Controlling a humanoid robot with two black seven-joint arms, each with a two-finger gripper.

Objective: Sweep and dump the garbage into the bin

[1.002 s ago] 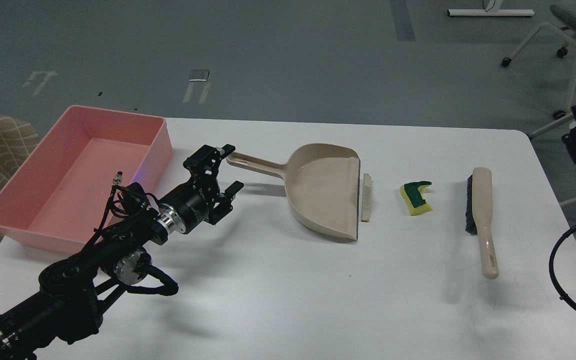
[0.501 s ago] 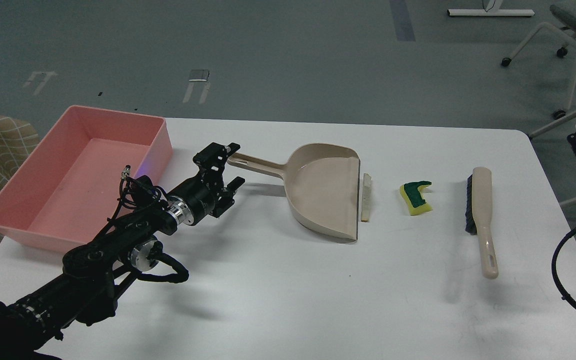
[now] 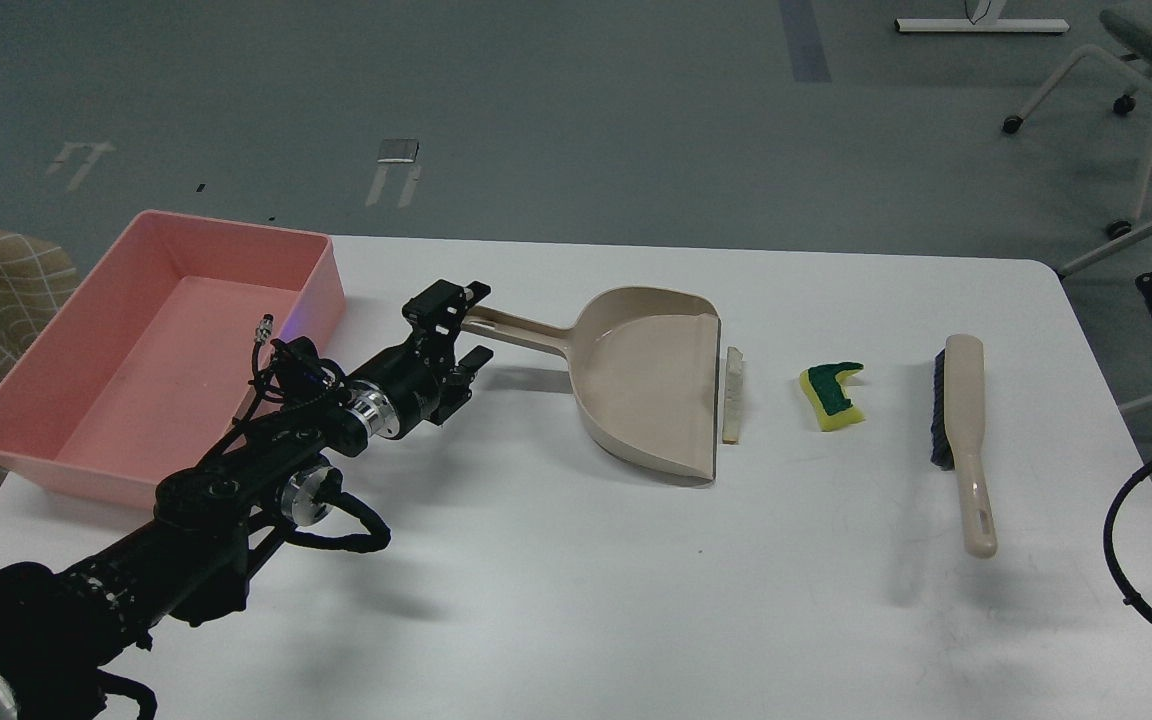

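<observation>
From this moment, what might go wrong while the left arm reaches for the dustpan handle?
1. The left tool, open, straddles the tip of the dustpan handle. A grip so near the end may let the pan tilt or slip.
2. The bread slice lies right against the pan's lip. A push on the handle could knock it away.
3. The brush lies untouched at the far right, and the right tool is off the table, so the sponge piece cannot be swept yet.

head view, looking forward and down, table [image 3: 636,600] apparently mid-range
</observation>
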